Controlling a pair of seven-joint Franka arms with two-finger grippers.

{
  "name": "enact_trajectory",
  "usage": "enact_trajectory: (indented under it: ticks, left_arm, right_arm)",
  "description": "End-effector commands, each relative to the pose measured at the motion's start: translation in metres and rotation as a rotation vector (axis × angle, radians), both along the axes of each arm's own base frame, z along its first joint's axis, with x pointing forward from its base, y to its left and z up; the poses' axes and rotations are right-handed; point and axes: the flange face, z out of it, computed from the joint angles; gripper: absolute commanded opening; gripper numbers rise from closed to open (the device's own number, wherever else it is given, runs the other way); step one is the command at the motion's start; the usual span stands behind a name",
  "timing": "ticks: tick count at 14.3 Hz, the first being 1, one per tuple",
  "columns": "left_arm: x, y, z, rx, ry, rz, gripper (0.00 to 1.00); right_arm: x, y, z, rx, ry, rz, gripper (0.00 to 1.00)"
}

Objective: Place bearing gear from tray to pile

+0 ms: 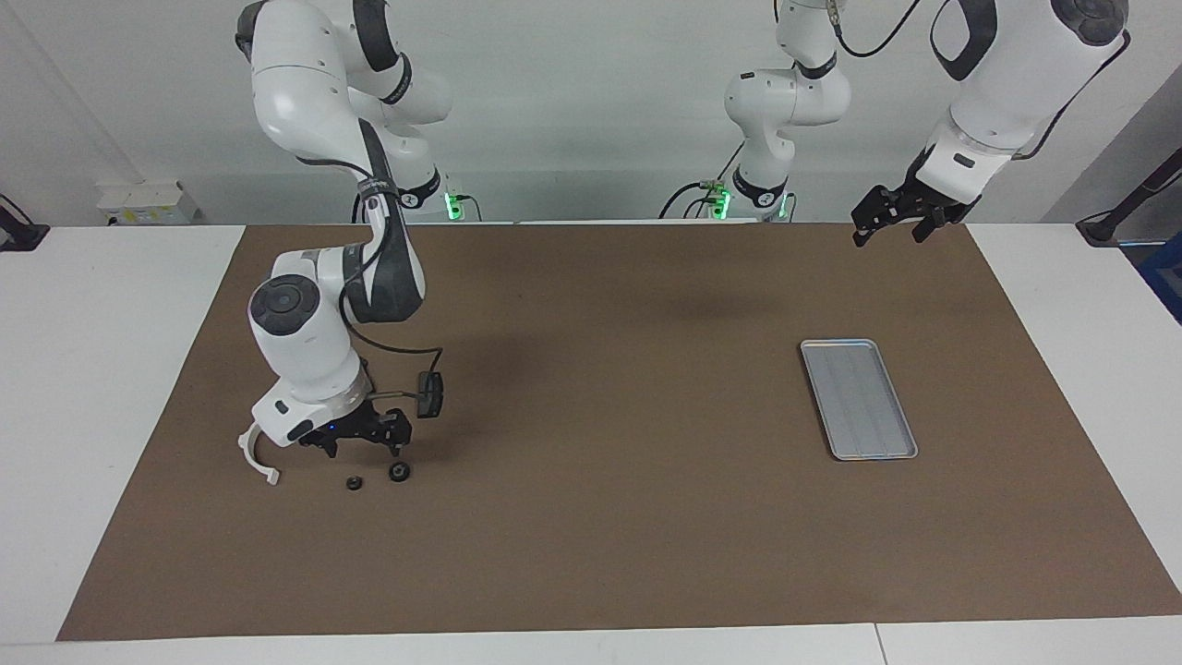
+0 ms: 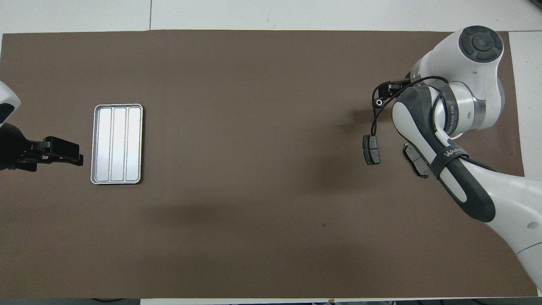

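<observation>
The silver tray (image 1: 857,397) lies toward the left arm's end of the table with nothing in it; it also shows in the overhead view (image 2: 117,144). The pile is at the right arm's end. It holds a white curved bracket (image 1: 259,454) and two dark brake pads (image 2: 371,149) (image 2: 417,160). A small dark bearing gear (image 1: 399,472) and a smaller dark round part (image 1: 354,482) lie on the mat beside them. My right gripper (image 1: 365,450) hangs open and empty just above these parts. One finger is over the gear. My left gripper (image 1: 891,219) waits raised beside the tray.
A brown mat (image 1: 600,517) covers the table, with white table edges around it. A black cable (image 1: 406,356) loops from the right wrist over one brake pad (image 1: 430,392). In the overhead view the right arm (image 2: 457,110) hides the bracket.
</observation>
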Motion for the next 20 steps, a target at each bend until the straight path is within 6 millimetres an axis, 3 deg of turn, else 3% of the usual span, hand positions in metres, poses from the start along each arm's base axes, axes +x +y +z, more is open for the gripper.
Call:
enact_trajectory:
  ticks: [1,3,6,9,11,14,20]
  left_arm:
    - [-0.012,0.0,-0.001,0.012,-0.017,-0.016,1.0]
    - [-0.014,-0.001,-0.004,0.011,-0.023,-0.019,1.0]
    - [-0.016,-0.003,-0.007,0.012,-0.02,-0.02,1.0]
    - [-0.015,-0.003,-0.007,0.012,-0.027,-0.02,1.0]
    - [-0.017,-0.003,-0.011,0.011,-0.033,-0.019,1.0]
    - [-0.02,-0.002,-0.014,0.01,-0.045,-0.018,1.0]
    - [-0.019,-0.002,-0.014,0.01,-0.048,-0.018,1.0]
  right_arm:
    - [-0.021,-0.001,0.05,0.023,0.015,-0.011,1.0]
    - [-0.048,0.0,0.107,0.025,0.035,-0.023,1.0]
    - [-0.114,-0.001,0.193,0.041,0.06,-0.038,1.0]
    - [-0.158,0.008,0.24,0.027,0.099,-0.024,1.0]
    - [-0.173,0.023,0.256,0.024,0.111,-0.003,1.0]
    - [-0.183,0.018,0.266,0.027,0.133,-0.006,1.0]
    - [-0.181,0.016,0.266,0.025,0.138,-0.007,1.0]
